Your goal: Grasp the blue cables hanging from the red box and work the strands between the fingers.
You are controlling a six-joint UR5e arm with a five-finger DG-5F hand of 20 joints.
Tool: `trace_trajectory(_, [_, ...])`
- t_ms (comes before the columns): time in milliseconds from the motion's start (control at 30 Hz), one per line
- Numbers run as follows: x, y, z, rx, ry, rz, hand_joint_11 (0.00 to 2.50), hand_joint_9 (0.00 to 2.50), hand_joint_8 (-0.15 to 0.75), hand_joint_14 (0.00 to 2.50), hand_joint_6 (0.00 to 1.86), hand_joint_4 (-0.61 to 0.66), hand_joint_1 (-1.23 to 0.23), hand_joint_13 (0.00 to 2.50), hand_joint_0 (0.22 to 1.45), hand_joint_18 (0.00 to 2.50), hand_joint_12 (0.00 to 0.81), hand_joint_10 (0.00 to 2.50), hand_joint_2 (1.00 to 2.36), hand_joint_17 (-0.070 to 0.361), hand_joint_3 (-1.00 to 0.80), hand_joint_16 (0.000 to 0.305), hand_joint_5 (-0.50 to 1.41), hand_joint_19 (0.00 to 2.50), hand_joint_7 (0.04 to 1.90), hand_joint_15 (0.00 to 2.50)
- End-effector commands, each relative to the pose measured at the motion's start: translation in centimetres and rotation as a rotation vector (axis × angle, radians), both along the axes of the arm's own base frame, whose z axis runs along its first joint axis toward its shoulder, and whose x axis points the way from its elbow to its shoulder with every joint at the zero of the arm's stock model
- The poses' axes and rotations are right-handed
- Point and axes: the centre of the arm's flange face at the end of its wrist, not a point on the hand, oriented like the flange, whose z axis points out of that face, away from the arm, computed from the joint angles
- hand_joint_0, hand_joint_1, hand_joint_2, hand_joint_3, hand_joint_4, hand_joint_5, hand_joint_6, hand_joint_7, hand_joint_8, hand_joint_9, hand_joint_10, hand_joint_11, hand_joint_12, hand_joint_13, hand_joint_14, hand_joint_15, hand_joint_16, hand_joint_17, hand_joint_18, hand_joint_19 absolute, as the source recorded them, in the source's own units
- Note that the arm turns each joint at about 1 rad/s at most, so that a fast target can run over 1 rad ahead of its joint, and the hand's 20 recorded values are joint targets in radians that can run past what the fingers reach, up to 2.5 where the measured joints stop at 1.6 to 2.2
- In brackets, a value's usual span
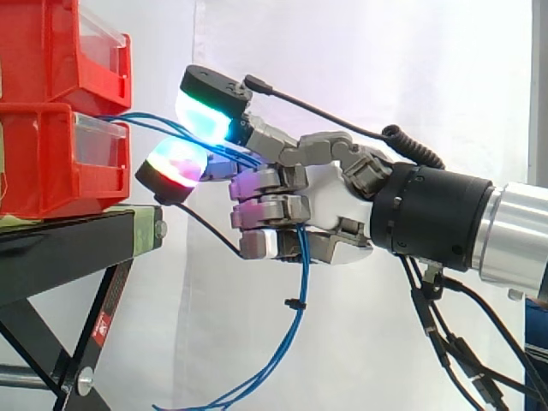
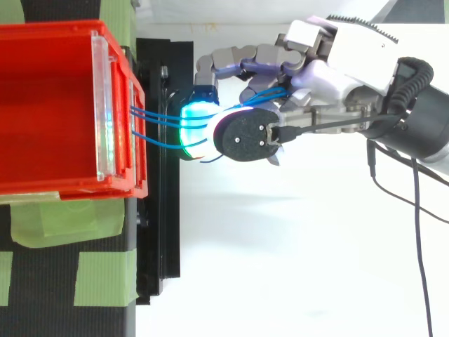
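Hand (image 1: 317, 193) entered from 3 o'clock in the side view, palm facing 9 o'clock toward the bins. Its fingers were closed on the blue cables (image 1: 301, 265). Two glowing fingertips (image 1: 205, 116), one green-cyan above and one red-blue below, bracketed the strands, and the remaining fingers were curled in against the palm.

Key relation: the lower red box (image 1: 51, 163) lay at 9 o'clock of the hand, close to the pads but apart from them. The taut stretch of strands ran along the 9–3 line, from the top front of that box into the hand. Past the curled fingers the slack dropped toward 6 o'clock and trailed to 7 o'clock at the frame's bottom edge. Judgement: working the strands means sliding along this 9–3 axis; a pull toward 3 o'clock would tighten them against the box.

Containers: in the top view the upper red box (image 2: 63, 184) showed a bare interior behind its clear front panel, and the strands emerged beneath its front edge. Contents of the lower box could not be seen. Both bins sat on the black stand (image 1: 60, 248).
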Motion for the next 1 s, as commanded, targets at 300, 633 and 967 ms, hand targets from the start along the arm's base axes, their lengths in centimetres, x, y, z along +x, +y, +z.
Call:
trace_trajectory(300, [0.8,-0.1,1.1,-0.024,0.008,-0.011,2.5,1.08,0.43,2.5,0.41,0.26,-0.6,1.28,0.88,1.62,0.511,2.5,1.01,0.129,-0.71,0.057,0.22,0.82,1.29,1.71])
trace_trajectory(633, [1.0,-0.7,1.2,-0.037,0.089,-0.033,2.5,1.07,0.422,2.5,0.4,0.26,-0.6,1.27,0.89,1.62,0.509,2.5,1.01,0.126,-0.66,0.056,0.23,0.81,1.3,1.7])
trace_trajectory(967, [1.0,-0.7,1.3,-0.042,0.089,-0.031,2.5,1.08,0.43,2.5,0.41,0.25,-0.61,1.28,0.9,1.62,0.515,2.5,1.01,0.127,-0.64,0.056,0.22,0.82,1.29,1.7])
